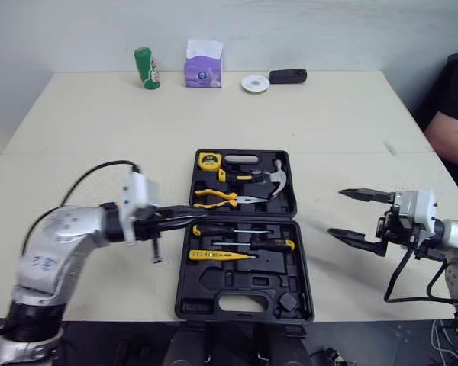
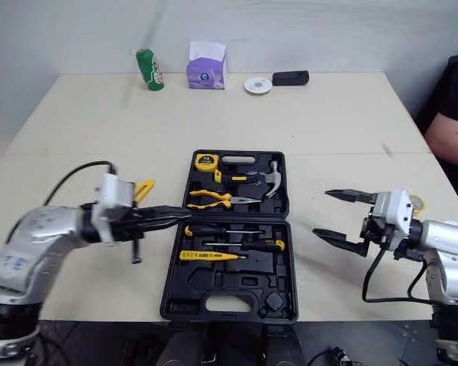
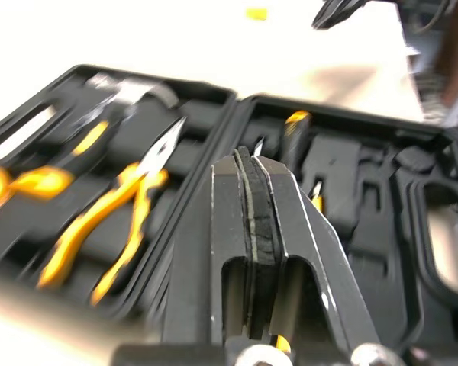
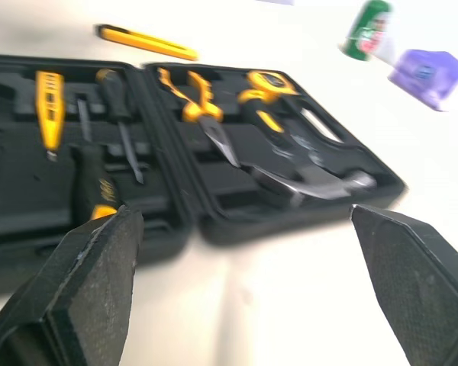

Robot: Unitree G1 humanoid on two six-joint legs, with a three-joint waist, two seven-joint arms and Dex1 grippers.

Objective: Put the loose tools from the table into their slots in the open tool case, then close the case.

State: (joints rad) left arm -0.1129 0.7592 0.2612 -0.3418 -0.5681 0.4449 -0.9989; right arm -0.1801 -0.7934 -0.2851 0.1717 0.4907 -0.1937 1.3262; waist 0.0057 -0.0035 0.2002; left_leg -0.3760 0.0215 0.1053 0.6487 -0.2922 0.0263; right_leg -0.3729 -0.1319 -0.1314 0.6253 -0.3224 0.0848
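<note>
**A:** Where's the case?

**B:** The case [image 1: 214,280] is in the middle of the table [image 1: 328,114], wide open with both halves lying flat. The far half holds a tape [image 1: 209,161], a hammer [image 1: 271,177] and pliers [image 1: 221,200]. The near half holds two screwdrivers [image 1: 244,229] and a yellow tester [image 1: 217,255]. The recesses nearest the robot look vacant.

**A:** Anything loose?

**B:** A cutter [image 2: 143,188], slim and yellow, and a roll of yellow tape behind the right claw. The cutter lies on the table just left of the case, partly hidden behind the left wrist.

**A:** And the claws?

**B:** The left claw [image 1: 189,213] is pinched closed, its pads pressed flat together. I can make out nothing between them. Its tip reaches over the case's left rim near the hinge line. I read that as a claw over the tray rather than at the cutter, so it would have to back out and spread before picking anything up. The right claw [image 1: 336,212] is spread wide above bare table, right of the case and apart from it. It is on the move, near the roll of tape.

**A:** What else is around?

**B:** Along the far edge are a green can [image 1: 146,68], a tissue box [image 1: 204,65], a white disc [image 1: 255,83] and a black object [image 1: 288,75], all well apart from the work. A person [image 1: 452,130] sits off the right corner.

**A:** Obstacles?

**B:** The left wrist hangs over the cutter. The case can't fold shut while that claw is across the rim.
</note>
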